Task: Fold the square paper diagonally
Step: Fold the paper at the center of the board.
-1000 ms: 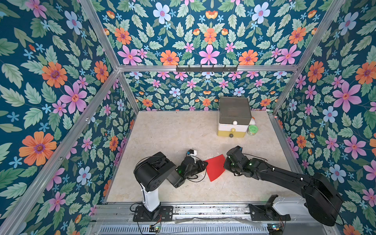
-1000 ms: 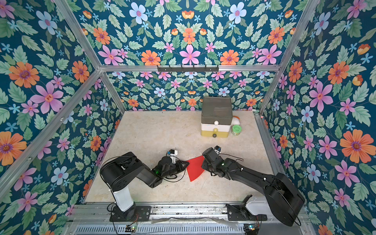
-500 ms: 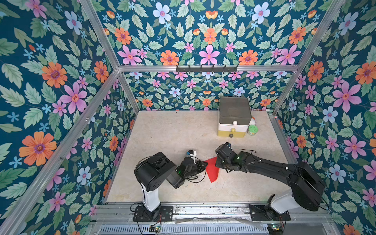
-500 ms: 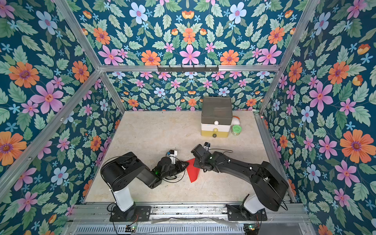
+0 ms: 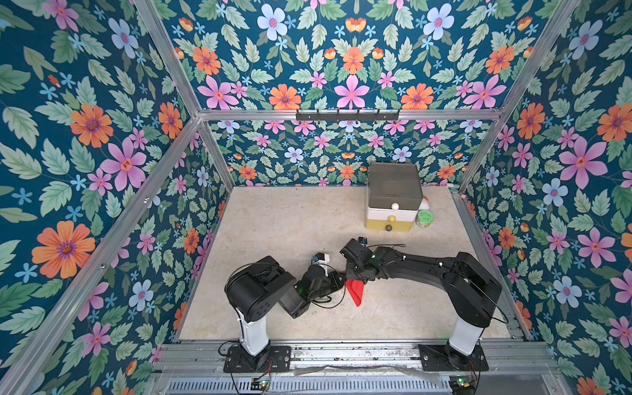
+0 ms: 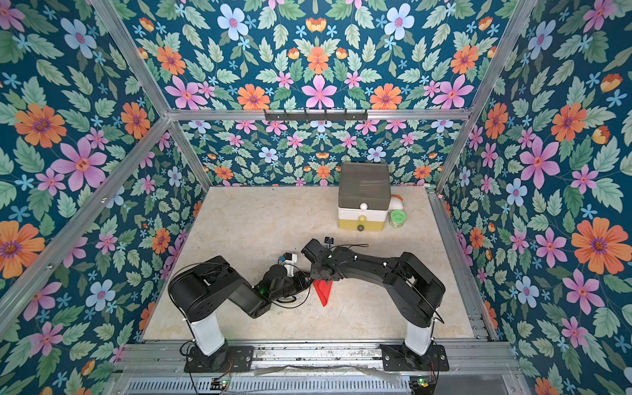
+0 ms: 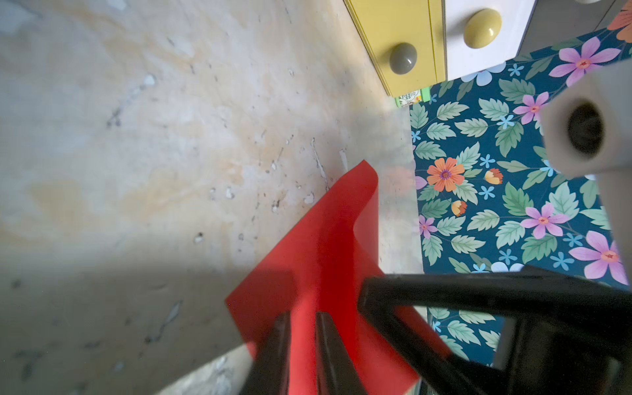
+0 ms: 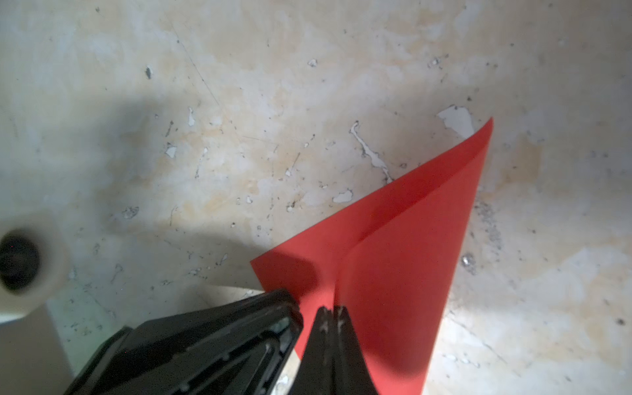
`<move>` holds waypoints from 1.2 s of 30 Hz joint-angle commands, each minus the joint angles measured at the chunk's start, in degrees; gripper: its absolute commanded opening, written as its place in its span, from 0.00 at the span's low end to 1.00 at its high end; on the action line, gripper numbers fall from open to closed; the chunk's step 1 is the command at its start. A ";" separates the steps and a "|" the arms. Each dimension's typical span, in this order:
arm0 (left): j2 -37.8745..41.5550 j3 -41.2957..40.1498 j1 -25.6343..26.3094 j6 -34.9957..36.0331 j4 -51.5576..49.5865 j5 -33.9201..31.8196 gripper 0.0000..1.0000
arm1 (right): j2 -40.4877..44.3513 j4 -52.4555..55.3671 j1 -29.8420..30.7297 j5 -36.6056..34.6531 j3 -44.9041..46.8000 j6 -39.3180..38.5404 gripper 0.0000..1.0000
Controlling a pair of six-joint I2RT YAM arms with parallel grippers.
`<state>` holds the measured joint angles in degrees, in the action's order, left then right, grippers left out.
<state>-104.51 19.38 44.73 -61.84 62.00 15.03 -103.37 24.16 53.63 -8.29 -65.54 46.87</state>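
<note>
Paper (image 5: 355,290): red, lying half-folded on bench (image 5: 290,222), front-center, betw. both arms.
R gripper (image 8: 331,309): jaws pressing together, pinching raised flap.
L gripper (image 7: 302,318): jaws standing slightly apart, tips over paper.

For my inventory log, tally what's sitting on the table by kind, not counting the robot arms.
red paper sheet: 1
stacked drawer unit: 1
green-lidded container: 1
white object behind the drawers, mostly hidden: 1
Total: 4
</note>
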 commanded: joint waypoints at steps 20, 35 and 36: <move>-0.52 -0.97 0.01 -0.21 -15.96 0.07 0.21 | -2.95 -3.04 -0.67 3.11 -0.13 1.38 0.00; -0.63 -1.02 -0.07 -0.38 -15.48 0.27 0.21 | -3.14 -5.01 -0.78 4.54 2.83 2.61 0.37; -0.53 -1.18 -0.14 -0.37 -15.50 0.27 0.21 | -2.95 -5.47 -0.80 4.85 3.13 2.85 0.42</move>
<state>-104.31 18.87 44.47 -62.92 62.30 14.15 -105.84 18.52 52.95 -4.58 -63.20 48.45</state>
